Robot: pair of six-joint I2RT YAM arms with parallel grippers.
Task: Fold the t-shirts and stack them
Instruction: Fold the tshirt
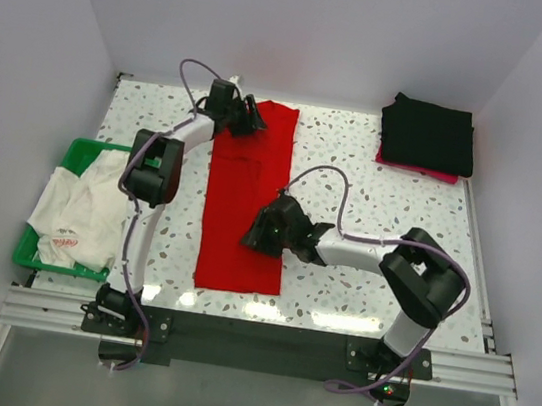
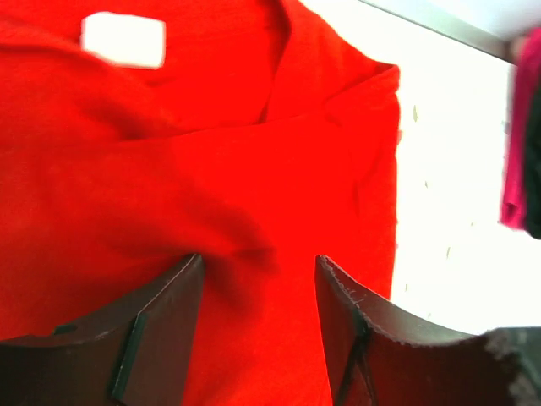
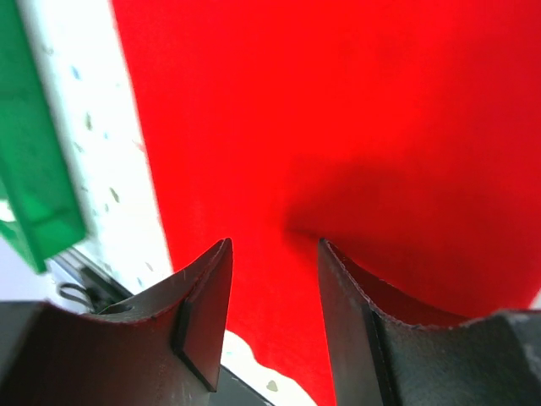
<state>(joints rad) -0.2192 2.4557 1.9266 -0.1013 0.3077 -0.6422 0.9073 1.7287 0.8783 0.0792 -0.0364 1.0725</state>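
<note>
A bright red t-shirt [image 1: 240,209] lies flat on the speckled table as a long narrow strip running from far to near. My left gripper [image 1: 253,118] hovers over its far collar end, open; the left wrist view shows the red t-shirt [image 2: 254,152], its white neck label [image 2: 122,40] and nothing between the jaws of the left gripper [image 2: 258,262]. My right gripper [image 1: 251,236] sits over the strip's middle near its right edge, open above the red t-shirt [image 3: 380,127]. A white t-shirt [image 1: 84,207] with small red print lies in the basket. Black folded t-shirts [image 1: 427,132] are stacked far right.
The green plastic basket [image 1: 82,148] stands at the table's left edge and shows in the right wrist view as a green basket wall [image 3: 34,169]. A pink layer [image 1: 427,172] peeks from under the black stack. White walls close in the table on three sides.
</note>
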